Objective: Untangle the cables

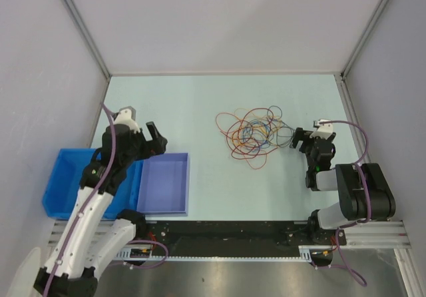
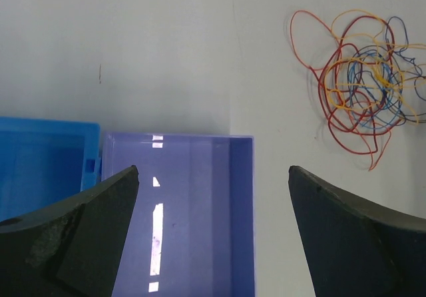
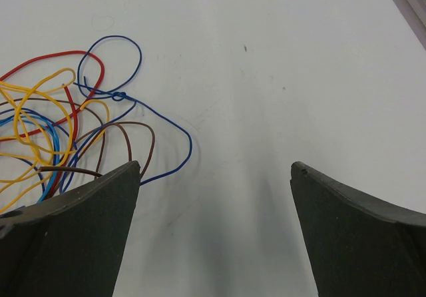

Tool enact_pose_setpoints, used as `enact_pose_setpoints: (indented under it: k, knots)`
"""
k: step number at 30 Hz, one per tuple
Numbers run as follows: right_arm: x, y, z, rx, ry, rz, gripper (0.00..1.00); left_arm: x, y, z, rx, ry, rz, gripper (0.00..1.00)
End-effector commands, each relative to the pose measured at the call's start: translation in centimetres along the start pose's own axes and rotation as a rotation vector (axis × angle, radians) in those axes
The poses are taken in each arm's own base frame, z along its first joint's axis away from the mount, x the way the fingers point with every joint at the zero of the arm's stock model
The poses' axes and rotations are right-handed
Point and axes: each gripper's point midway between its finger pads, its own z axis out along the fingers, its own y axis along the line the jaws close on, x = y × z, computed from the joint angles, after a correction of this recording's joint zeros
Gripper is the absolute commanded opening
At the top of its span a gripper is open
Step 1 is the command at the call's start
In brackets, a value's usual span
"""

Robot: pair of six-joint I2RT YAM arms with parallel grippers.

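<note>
The cables (image 1: 253, 134) lie in one tangled pile of thin red, orange, yellow, blue and dark loops on the table's middle. They also show at the upper right of the left wrist view (image 2: 363, 87) and at the left of the right wrist view (image 3: 60, 130). My right gripper (image 1: 297, 138) is open and empty, low over the table just right of the pile (image 3: 215, 174). My left gripper (image 1: 155, 139) is open and empty, above the purple bin's far edge (image 2: 213, 174).
A purple bin (image 1: 163, 183) and a blue bin (image 1: 66, 180) stand side by side at the near left, both empty as far as seen. Grey walls enclose the table on three sides.
</note>
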Motion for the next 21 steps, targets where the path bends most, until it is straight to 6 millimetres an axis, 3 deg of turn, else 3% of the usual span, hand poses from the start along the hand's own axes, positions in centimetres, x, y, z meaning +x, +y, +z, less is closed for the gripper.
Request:
enact_pose_setpoints:
  k: [1,7,21]
  knots:
    - [-1.7,-0.1,0.6,0.006,-0.057,-0.006,1.00,2.2,1.3,-1.4,-0.017,-0.017,-0.016,1.00]
    - [-1.7,-0.1,0.6,0.006,-0.057,-0.006,1.00,2.6,-0.5,-2.8,0.134,-0.084,-0.026,1.00]
    - [-1.7,-0.1,0.6,0.006,-0.056,-0.004,1.00,2.9,1.0,-2.7,0.042,-0.074,-0.060,1.00]
